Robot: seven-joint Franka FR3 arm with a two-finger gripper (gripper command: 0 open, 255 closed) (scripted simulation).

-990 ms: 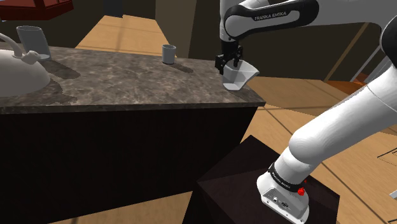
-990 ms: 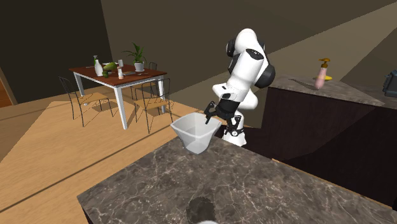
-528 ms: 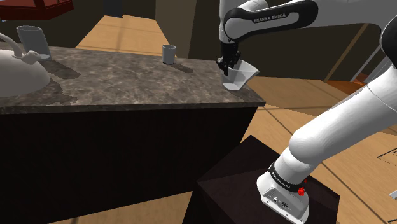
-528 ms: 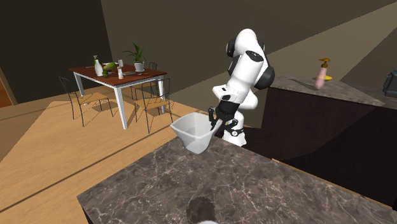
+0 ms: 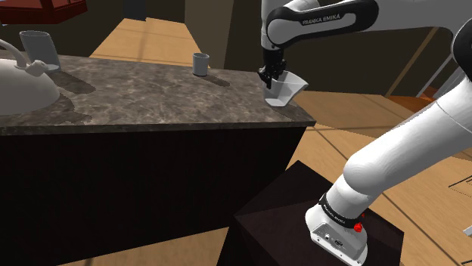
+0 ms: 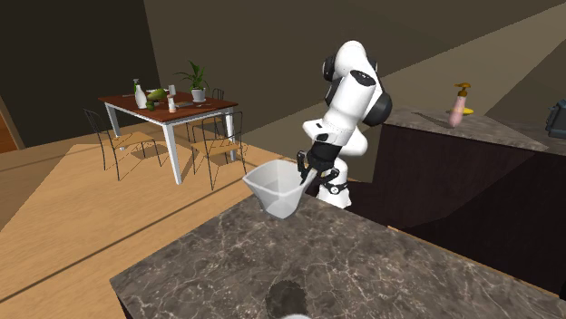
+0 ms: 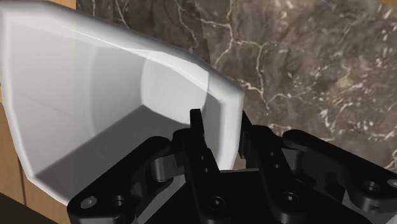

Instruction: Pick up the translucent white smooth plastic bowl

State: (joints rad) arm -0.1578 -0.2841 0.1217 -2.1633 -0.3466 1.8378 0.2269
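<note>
The white bowl (image 5: pixel 286 89) has angular, faceted walls and stands on the marble counter (image 5: pixel 136 94) near its corner, at the shoulder view's right end. My black gripper (image 5: pixel 273 75) comes down on the bowl's rim and is shut on its wall, one finger inside and one outside. In the second exterior view the bowl (image 6: pixel 278 188) sits at the counter's far edge with the gripper (image 6: pixel 306 173) on the rim side nearest the arm. The wrist view has the bowl (image 7: pixel 108 102) wide open before the hand, its wall clasped between the fingers (image 7: pixel 196 130).
A small grey cup (image 5: pixel 200 63) stands farther back on the counter. A white kettle (image 5: pixel 19 79) and a grey tumbler (image 5: pixel 39 49) occupy the shoulder view's left. A second counter carries a soap bottle (image 6: pixel 458 106). A dining table (image 6: pixel 168 104) with chairs stands far off.
One second ago the fingers stood apart over the bowl's rim; they have since closed onto its wall. Bowl and arm have moved up slightly over the last half second.
</note>
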